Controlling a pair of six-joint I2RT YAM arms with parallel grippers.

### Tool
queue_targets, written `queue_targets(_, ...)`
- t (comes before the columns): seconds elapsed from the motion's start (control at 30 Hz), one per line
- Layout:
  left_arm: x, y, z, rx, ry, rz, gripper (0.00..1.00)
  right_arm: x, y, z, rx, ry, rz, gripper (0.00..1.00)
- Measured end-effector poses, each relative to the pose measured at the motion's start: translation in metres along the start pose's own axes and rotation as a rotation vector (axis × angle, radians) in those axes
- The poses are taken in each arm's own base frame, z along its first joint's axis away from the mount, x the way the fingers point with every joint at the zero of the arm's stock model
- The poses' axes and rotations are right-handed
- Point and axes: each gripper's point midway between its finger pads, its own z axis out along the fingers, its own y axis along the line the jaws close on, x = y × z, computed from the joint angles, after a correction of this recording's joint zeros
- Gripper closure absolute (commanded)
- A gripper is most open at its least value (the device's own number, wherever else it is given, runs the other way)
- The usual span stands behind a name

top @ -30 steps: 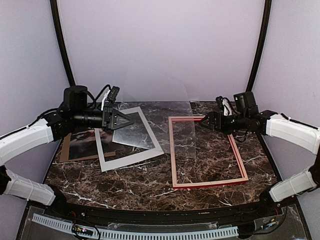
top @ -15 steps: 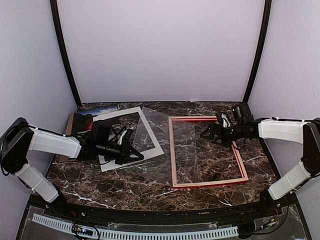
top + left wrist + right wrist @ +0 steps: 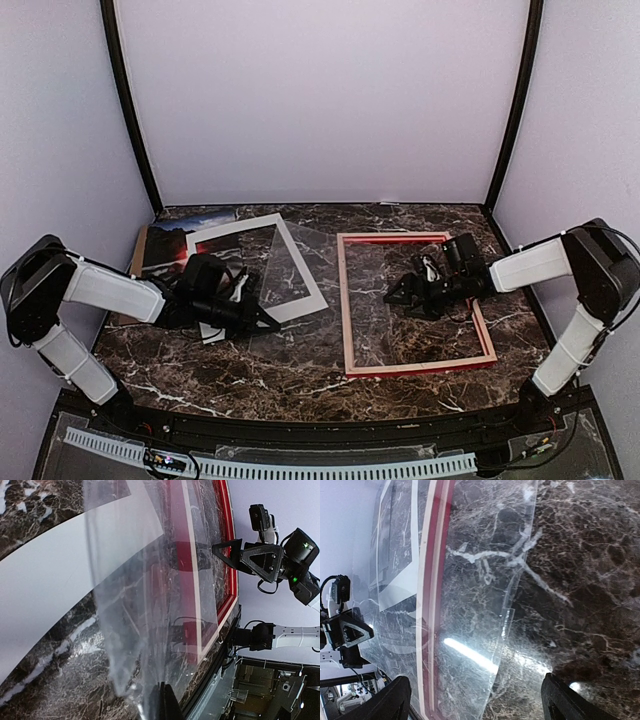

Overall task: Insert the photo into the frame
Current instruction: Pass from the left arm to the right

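Dark marble worktop [image 3: 300, 385] bears, far left, the dark landscape photo [image 3: 170, 243] under a corner of white mat border [image 3: 300, 272], left end effector [image 3: 270, 324] pinching a clear transparent sheet [image 3: 322, 335], thin red rectangular frame [image 3: 346, 300] lying right-centre, right end effector [image 3: 400, 296] open over it.

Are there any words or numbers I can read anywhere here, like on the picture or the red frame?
No text can be read in any view.
The photo, the red frame, the white mat and the clear sheet: no words, numbers or signs on them.
The small box with coloured lights, low in the top view: any marking is too small to read.
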Motion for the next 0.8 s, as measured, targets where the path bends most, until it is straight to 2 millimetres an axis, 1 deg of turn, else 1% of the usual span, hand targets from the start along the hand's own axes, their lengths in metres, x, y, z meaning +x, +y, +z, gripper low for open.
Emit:
queue_targets(0.13, 0.005, 0.006, -0.001, 0.006, -0.012, -0.015, 1.00, 0.003, 0.005, 0.007, -0.034, 0.000, -0.006, 0.18)
queue_targets(0.27, 0.010, 0.012, -0.002, 0.021, -0.025, -0.040, 1.00, 0.008, 0.010, 0.014, -0.068, 0.004, -0.001, 0.22)
queue_targets(0.47, 0.010, 0.010, -0.003, 0.052, -0.046, -0.053, 1.00, 0.016, 0.022, 0.026, -0.131, 0.029, 0.003, 0.30)
queue_targets(0.73, 0.009, 0.009, -0.003, 0.068, -0.053, -0.058, 1.00, 0.020, 0.024, 0.034, -0.176, 0.053, 0.046, 0.55)
queue_targets(0.8, 0.009, 0.010, -0.003, 0.066, -0.053, -0.059, 1.00, 0.020, 0.025, 0.034, -0.180, 0.051, 0.049, 0.59)
